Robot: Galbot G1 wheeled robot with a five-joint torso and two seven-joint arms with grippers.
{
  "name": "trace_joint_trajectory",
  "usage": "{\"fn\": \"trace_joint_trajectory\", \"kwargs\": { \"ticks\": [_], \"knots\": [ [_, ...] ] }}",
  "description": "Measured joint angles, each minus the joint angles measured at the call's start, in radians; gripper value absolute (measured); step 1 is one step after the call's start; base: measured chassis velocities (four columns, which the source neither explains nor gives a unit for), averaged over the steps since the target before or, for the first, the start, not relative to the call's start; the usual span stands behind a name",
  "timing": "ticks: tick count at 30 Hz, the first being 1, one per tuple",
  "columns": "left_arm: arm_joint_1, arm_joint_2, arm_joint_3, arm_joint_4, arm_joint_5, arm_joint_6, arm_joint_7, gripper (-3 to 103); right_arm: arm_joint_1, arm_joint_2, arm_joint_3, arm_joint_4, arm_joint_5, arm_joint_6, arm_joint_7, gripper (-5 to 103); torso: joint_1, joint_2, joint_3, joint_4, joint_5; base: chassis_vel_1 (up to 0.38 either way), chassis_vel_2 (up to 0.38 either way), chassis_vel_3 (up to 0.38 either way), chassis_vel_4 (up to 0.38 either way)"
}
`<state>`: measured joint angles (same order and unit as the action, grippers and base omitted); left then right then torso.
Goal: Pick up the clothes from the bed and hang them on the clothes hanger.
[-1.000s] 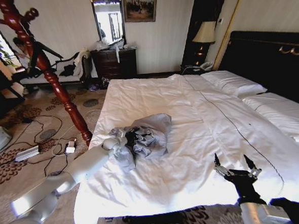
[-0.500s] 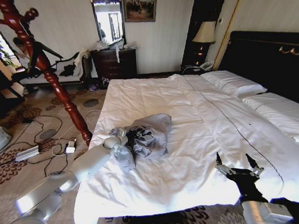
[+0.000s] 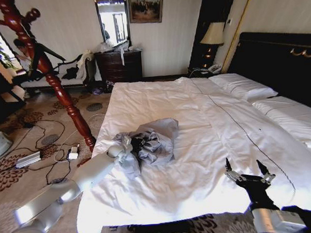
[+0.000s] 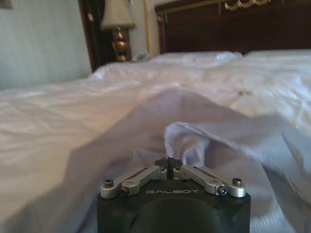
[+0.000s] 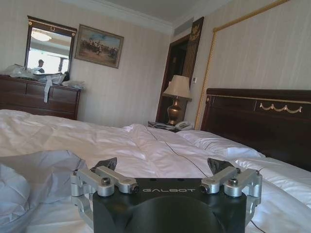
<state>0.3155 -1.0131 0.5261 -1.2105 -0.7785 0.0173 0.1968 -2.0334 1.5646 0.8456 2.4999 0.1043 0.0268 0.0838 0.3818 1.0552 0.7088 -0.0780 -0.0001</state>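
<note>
Head view: grey-blue jacket (image 3: 149, 142) lies crumpled on the white bed (image 3: 209, 124), near the bed's left edge, about midway along its length. Not lifted; it rests on the sheets. Left gripper (image 3: 132, 144) is buried in the jacket's near folds, arm stretched across from the left side of the bed. Left wrist view: left gripper's fingers (image 4: 167, 164) are drawn together at the tip with jacket cloth (image 4: 194, 141) bunched right against them — looks pinched on a fold, though the contact point itself is small.

Right gripper (image 3: 249, 175) hovers low over the bed's near corner on the right, well apart from the jacket, fingers spread wide and holding nothing.

Reddish-brown coat stand (image 3: 41, 65) stands on the floor left of the bed; a dark hanger-like shape (image 3: 45, 53) hangs on it, too small to make out clearly.

Progress judged: early. Grasp seems made; lifting, carrying and hanging all remain.
</note>
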Motion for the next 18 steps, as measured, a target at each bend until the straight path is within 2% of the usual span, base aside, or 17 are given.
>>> {"fn": "trace_joint_trajectory", "kwargs": {
  "ticks": [7,12,15,16,18],
  "knots": [
    [0.004,0.035,-0.104,-0.125,-0.065,0.04,-0.062,0,0.016,-0.025,-0.015,0.0,0.031,-0.018,0.007,100,0.0,0.0,0.0,0.0,0.0,0.0,0.0,0.0,0.0],
    [-0.004,0.058,-0.171,-0.169,-0.1,0.064,-0.091,0,0.023,-0.056,-0.025,0.0,0.068,-0.04,0.013,100,0.0,0.0,0.0,-0.0001,0.0001,0.0,0.0,0.0,0.0],
    [-0.006,0.089,-0.218,-0.186,-0.127,0.078,-0.108,0,0.026,-0.084,-0.031,0.0,0.097,-0.058,0.018,100,0.0,0.0,0.0,-0.0002,0.0,0.0,0.0,0.0,0.0],
    [0.004,0.13,-0.255,-0.206,-0.149,0.09,-0.121,0,0.033,-0.106,-0.035,0.0,0.134,-0.073,0.021,100,0.0,0.0,0.0,-0.0002,0.0,0.0,0.0,0.0,0.0],
    [0.012,0.151,-0.271,-0.215,-0.157,0.094,-0.125,0,0.038,-0.115,-0.036,0.0,0.15,-0.079,0.023,100,0.0,0.0,0.0,-0.0001,0.0,0.0,0.0,0.0,0.0]
  ]
}}
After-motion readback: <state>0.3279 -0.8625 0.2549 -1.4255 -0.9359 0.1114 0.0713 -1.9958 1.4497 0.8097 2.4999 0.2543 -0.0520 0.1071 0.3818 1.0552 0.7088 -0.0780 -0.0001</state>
